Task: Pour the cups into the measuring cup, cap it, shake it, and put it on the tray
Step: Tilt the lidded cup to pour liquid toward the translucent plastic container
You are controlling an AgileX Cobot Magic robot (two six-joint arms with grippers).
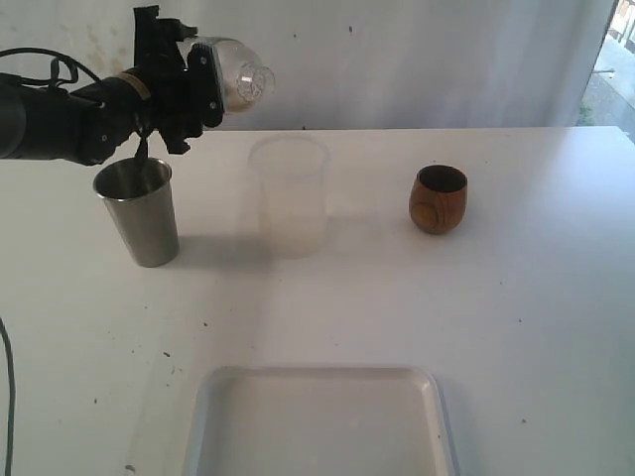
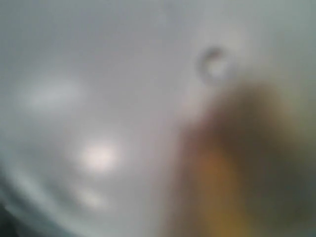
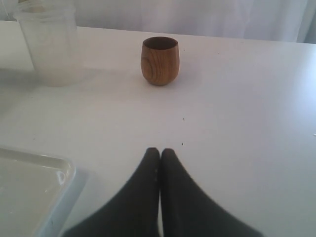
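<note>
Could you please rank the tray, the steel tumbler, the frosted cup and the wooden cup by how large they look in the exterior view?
1. tray, largest, though cut off by the frame's lower edge
2. frosted cup and steel tumbler, too alike to rank
3. wooden cup, smallest

My white table (image 1: pixel 516 297) carries four things. A steel tumbler (image 1: pixel 139 213) stands upright on my left, a frosted cup (image 1: pixel 290 198) near the middle and a wooden cup (image 1: pixel 438 199) on my right, all well apart in one row. The white tray (image 1: pixel 317 426) lies flat at the near edge. A few dark specks (image 1: pixel 206 323) dot the tabletop.
</note>
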